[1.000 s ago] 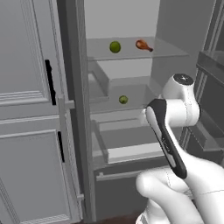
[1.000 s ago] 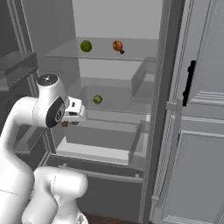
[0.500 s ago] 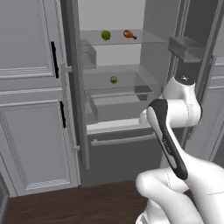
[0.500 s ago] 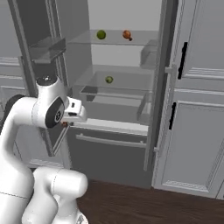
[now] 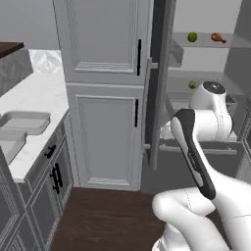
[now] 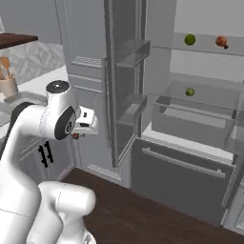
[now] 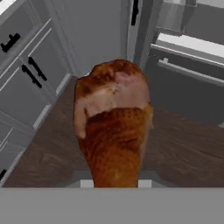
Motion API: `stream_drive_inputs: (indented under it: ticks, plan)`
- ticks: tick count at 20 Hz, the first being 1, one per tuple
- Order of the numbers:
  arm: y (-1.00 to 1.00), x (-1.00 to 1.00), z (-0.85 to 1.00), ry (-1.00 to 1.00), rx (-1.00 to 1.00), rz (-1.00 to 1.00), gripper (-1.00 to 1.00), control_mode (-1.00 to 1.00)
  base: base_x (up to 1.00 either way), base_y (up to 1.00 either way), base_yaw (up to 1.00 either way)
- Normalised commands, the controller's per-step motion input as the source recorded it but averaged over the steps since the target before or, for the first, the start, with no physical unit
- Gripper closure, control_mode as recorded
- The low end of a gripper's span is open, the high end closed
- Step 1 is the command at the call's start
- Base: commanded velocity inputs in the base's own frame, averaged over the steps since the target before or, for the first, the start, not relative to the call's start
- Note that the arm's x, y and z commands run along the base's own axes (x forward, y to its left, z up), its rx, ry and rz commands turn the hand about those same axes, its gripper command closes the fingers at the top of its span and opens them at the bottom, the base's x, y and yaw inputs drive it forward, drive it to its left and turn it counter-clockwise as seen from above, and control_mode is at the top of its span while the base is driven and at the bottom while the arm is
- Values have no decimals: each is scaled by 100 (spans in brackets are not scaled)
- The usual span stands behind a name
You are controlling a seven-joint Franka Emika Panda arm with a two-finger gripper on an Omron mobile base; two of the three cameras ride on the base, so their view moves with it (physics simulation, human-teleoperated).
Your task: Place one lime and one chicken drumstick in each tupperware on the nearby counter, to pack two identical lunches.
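Note:
My gripper (image 6: 76, 136) is shut on a reddish-brown chicken drumstick (image 7: 113, 131), which looms large in the hand view over the dark wooden floor. Two light-grey tupperware trays (image 5: 25, 122) (image 5: 9, 140) lie side by side on the white marbled counter (image 5: 41, 93) at the far left. In the open fridge a lime (image 5: 192, 37) and a second drumstick (image 5: 217, 37) lie on the top shelf, with another lime (image 5: 192, 85) one shelf lower. The right base view shows the same limes (image 6: 189, 39) (image 6: 189, 91) and drumstick (image 6: 221, 42).
The fridge's open door (image 5: 157, 83) stands edge-on between the tall grey cabinets (image 5: 105, 98) and the shelves. Grey base cabinets with black handles (image 5: 54, 171) run under the counter. A beige utensil cup (image 6: 7, 85) stands on the counter. The wooden floor (image 5: 103, 220) lies open in front.
The whole picture has shifted: the camera swung left away from the fridge, bringing the counter and trays into view. My gripper stays shut on the drumstick.

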Motion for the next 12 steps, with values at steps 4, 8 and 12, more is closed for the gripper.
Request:
stream_drive_inputs:
  ticks: [4,8,12]
  plan:
    - [0,0,0,0,0,0,100,100,64,97,58]
    - [0,0,0,0,0,0,100,100,94,75,48]
    - [0,0,0,0,0,0,100,100,100,27,41]
